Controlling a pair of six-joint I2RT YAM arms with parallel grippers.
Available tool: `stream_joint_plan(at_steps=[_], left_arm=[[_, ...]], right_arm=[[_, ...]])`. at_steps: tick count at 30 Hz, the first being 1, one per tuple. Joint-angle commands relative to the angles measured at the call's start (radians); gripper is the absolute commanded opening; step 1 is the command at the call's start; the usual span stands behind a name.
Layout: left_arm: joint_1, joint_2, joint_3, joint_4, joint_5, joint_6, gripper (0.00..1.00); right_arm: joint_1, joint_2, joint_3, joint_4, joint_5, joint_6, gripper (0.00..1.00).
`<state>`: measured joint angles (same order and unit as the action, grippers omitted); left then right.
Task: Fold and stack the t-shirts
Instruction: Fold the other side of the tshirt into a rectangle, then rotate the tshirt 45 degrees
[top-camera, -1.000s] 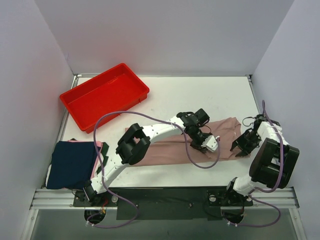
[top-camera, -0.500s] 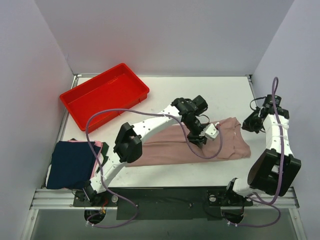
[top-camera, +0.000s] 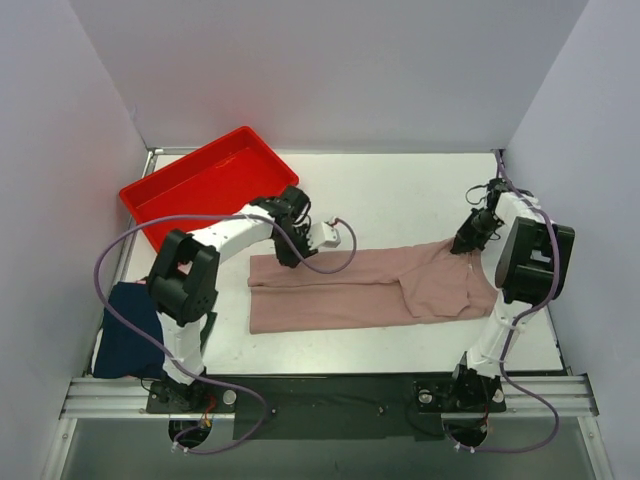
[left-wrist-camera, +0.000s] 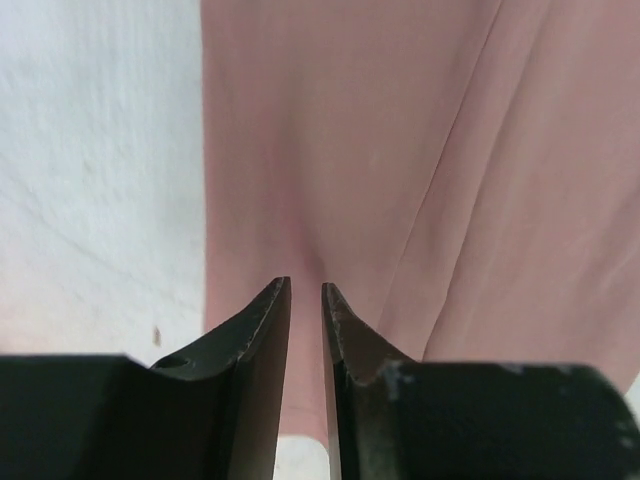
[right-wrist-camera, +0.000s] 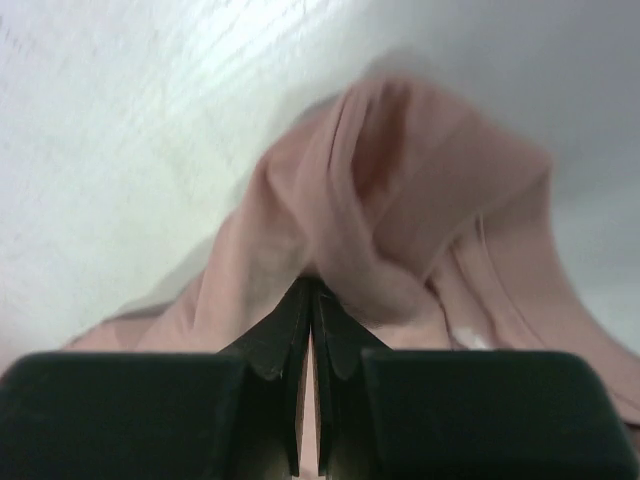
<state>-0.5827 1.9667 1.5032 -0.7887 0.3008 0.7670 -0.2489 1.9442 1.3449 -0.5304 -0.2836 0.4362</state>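
Observation:
The dusty-pink t-shirt (top-camera: 350, 285) lies stretched out flat across the middle of the table. My left gripper (top-camera: 284, 256) stands over its upper left corner; in the left wrist view the jaws (left-wrist-camera: 305, 285) are a narrow gap apart, open, with flat pink cloth (left-wrist-camera: 400, 150) and the shirt's edge showing through the gap. My right gripper (top-camera: 463, 245) is at the shirt's upper right corner. In the right wrist view it (right-wrist-camera: 313, 280) is shut on a bunched fold of pink cloth (right-wrist-camera: 400, 170). The navy t-shirt (top-camera: 128, 340) lies folded at the near left, partly behind the left arm.
A red plastic tray (top-camera: 180, 158) sits slanted at the back left, just behind the left wrist. White walls close in the table on three sides, and the right wall is close to the right arm. A purple cable loops over the shirt's upper edge.
My left gripper has travelled left from the middle of the pink t-shirt to its left end. The right gripper shut on the right corner and moved back. The shirt lies about as long and flat as before.

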Motion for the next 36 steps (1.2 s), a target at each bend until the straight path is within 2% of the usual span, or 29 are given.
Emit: stream_joint_plan(at_steps=[1, 6, 12, 15, 18, 21, 23, 25, 26, 28, 29, 31, 32, 36], left_arm=[[0.047, -0.094, -0.136, 0.128, -0.236, -0.06, 0.29], [0.101, -0.135, -0.303, 0.148, -0.317, -0.012, 0.29], [0.118, -0.192, -0.432, 0.109, -0.27, 0.015, 0.29], [0.116, -0.227, -0.417, 0.044, -0.172, -0.012, 0.32], [0.119, -0.249, -0.329, -0.035, -0.088, -0.035, 0.36], [0.147, -0.256, -0.211, -0.125, -0.017, -0.072, 0.39], [0.176, -0.259, -0.161, -0.151, -0.002, -0.098, 0.4], [0.202, -0.264, -0.146, -0.147, -0.009, -0.118, 0.4], [0.214, -0.265, -0.149, -0.136, -0.017, -0.124, 0.4], [0.224, -0.264, -0.172, -0.089, -0.049, -0.146, 0.4], [0.225, -0.258, -0.188, -0.057, -0.072, -0.153, 0.4], [0.225, -0.236, -0.204, 0.001, -0.11, -0.188, 0.4], [0.227, -0.217, -0.207, 0.034, -0.13, -0.205, 0.39], [0.245, -0.198, -0.262, 0.088, -0.141, -0.274, 0.33]], right_arm=[[-0.007, 0.108, 0.132, -0.118, 0.037, 0.009, 0.0], [-0.006, 0.241, 0.269, -0.154, 0.021, 0.024, 0.0], [0.005, 0.354, 0.454, -0.184, -0.028, 0.068, 0.0], [0.023, 0.38, 0.54, -0.189, -0.081, 0.05, 0.0], [0.04, 0.331, 0.585, -0.186, -0.094, 0.0, 0.0], [0.048, 0.187, 0.568, -0.18, -0.053, -0.045, 0.1], [0.054, 0.077, 0.498, -0.177, 0.004, -0.069, 0.15], [0.057, -0.038, 0.38, -0.175, 0.059, -0.07, 0.16], [0.06, -0.077, 0.276, -0.175, 0.07, -0.064, 0.14], [0.059, -0.165, 0.121, -0.158, 0.07, -0.027, 0.02], [0.059, -0.21, 0.075, -0.137, 0.031, -0.016, 0.0], [0.059, -0.257, -0.068, -0.07, -0.108, 0.022, 0.0], [0.059, -0.264, -0.143, -0.054, -0.121, 0.06, 0.0], [0.037, -0.277, -0.291, -0.043, -0.048, 0.134, 0.0]])
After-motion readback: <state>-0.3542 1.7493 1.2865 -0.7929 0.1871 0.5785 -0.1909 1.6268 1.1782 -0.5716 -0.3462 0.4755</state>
